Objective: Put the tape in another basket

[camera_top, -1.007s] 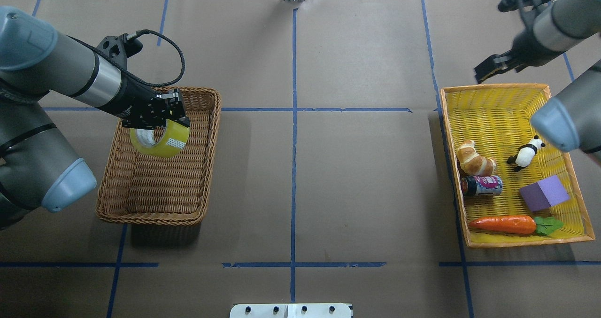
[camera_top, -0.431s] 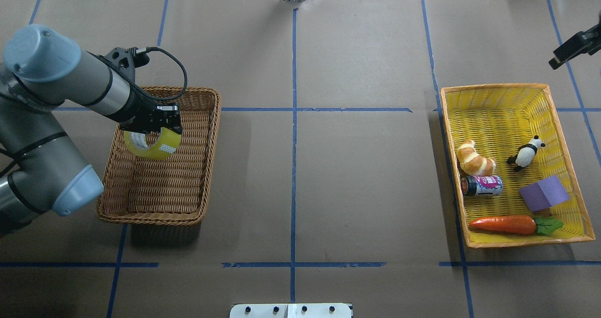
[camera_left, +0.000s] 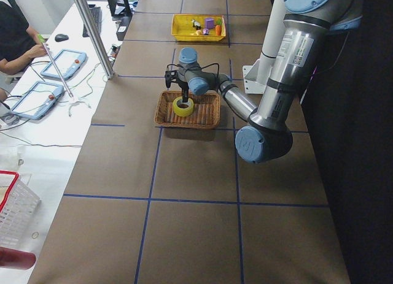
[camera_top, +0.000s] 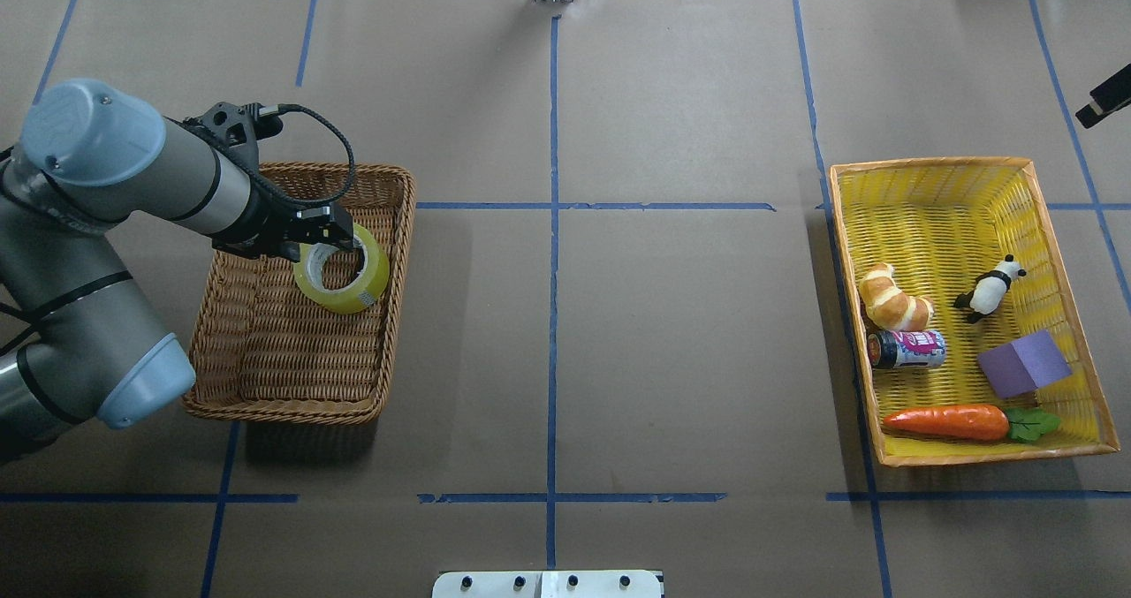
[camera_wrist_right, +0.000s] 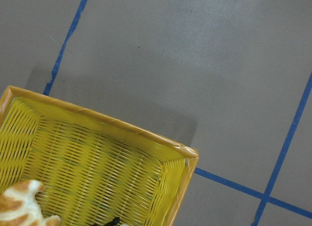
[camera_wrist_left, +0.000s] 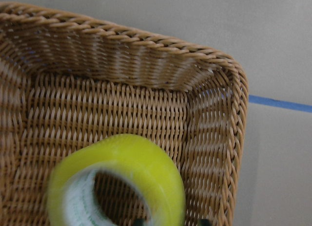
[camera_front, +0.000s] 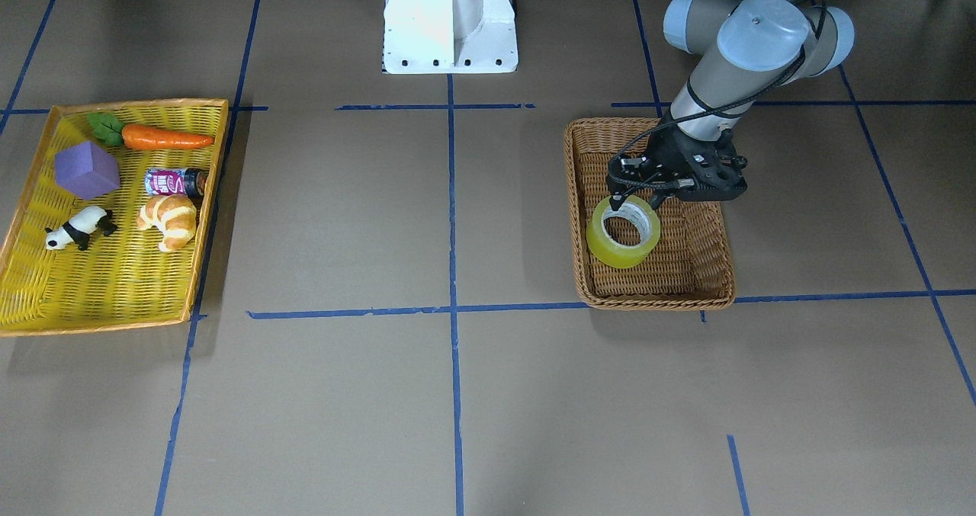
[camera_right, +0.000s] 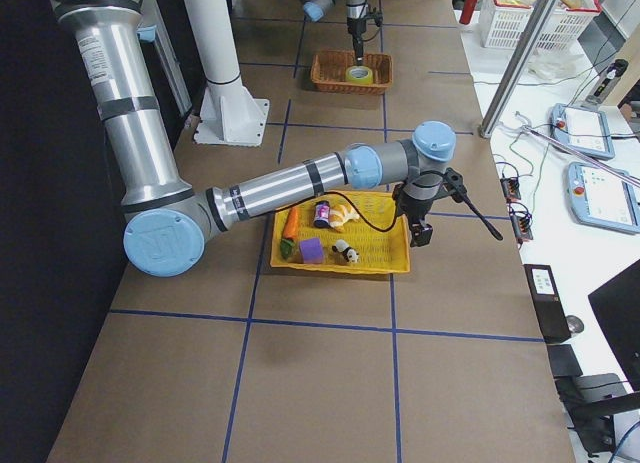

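Note:
The yellow-green tape (camera_top: 353,291) lies tilted, hole up, inside the brown wicker basket (camera_top: 283,409), against its wall nearest the table's middle. It also shows in the front view (camera_front: 614,251) and, blurred, in the left wrist view (camera_wrist_left: 146,160). My left gripper (camera_top: 331,234) hovers just over the roll's upper rim (camera_front: 634,200). Its fingers stand apart and the roll looks free of them. My right gripper (camera_top: 1103,102) is at the overhead view's right edge, beyond the far corner of the yellow tray. I cannot tell whether it is open or shut.
The flat yellow tray (camera_top: 937,167) with an orange rim holds a croissant (camera_top: 894,298), a panda figure (camera_top: 990,289), a can (camera_top: 908,349), a purple cube (camera_top: 1023,362) and a carrot (camera_top: 950,421). Blue tape lines cross the brown table.
My left gripper moved a little right and its fingers parted. The tape turned from hanging on edge to lying hole up in the basket. My right arm drew back toward the right edge.

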Robot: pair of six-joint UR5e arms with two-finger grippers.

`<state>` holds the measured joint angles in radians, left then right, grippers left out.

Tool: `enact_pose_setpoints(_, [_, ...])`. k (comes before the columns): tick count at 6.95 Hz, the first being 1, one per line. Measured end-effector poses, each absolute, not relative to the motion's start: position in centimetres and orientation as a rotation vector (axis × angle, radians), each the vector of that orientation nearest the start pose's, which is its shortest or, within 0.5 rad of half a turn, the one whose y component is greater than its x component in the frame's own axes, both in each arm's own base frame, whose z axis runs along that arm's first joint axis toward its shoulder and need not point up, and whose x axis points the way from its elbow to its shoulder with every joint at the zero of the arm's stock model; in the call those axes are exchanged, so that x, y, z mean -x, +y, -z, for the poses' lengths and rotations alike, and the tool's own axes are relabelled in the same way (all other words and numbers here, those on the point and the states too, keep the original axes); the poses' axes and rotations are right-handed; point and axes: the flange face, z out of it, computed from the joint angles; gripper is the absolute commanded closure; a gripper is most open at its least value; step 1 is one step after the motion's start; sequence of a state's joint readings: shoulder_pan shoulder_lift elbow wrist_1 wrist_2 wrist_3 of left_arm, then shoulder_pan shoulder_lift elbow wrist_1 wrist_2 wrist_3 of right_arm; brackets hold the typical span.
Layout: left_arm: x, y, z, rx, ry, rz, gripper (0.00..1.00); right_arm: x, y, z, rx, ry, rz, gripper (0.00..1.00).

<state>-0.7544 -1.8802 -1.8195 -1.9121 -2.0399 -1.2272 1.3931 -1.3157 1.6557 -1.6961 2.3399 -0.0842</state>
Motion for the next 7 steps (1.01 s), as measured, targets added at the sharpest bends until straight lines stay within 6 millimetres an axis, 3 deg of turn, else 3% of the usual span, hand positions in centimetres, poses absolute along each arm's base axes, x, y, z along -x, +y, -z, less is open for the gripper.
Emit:
enact_pose_setpoints(2, [-35.2, -46.9, -34.5, -0.101, 0.932, 0.092, 0.00, 2.9, -58.8, -50.8, -0.163, -0.781, 0.340, 0.00])
enact_pose_setpoints(3, [-32.8, -47.5, -34.6, -0.099, 0.916, 0.051, 0.00, 2.0, -58.6, -52.0, -0.162, -0.777, 0.355, 0.00])
enact_pose_setpoints(5, [-24.6, -50.2, -37.5, -0.117, 0.903, -0.023, 0.00, -0.9, -57.6, -55.7, -0.154, -0.771, 0.375, 0.00])
enact_pose_setpoints(7, [-14.5, -52.4, -43.5, -0.154, 0.886, -0.071, 0.00, -3.8, -55.7, -60.0, -0.120, -0.777, 0.349, 0.00])
